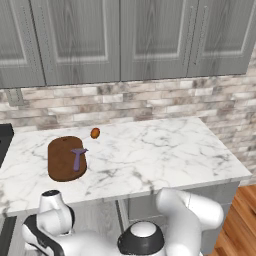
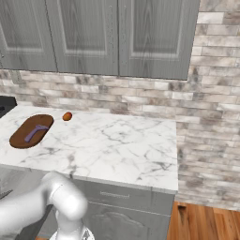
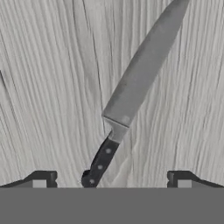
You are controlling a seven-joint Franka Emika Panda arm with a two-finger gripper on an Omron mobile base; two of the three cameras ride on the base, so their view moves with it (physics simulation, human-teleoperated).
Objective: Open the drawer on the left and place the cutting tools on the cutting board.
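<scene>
Above knife point(image 3: 131, 94), gripper point(image 3: 112, 179) spread wide.

Purple peeler point(image 1: 77, 158), brown board point(image 1: 62, 161) (dark), grey-bladed knife point(image 3: 131, 94)

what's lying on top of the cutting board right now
The purple peeler lies on the brown cutting board, its head toward the wall. The knife is not there: the hand view shows it on a grey wood-grain surface between the open gripper's fingertips.
</scene>
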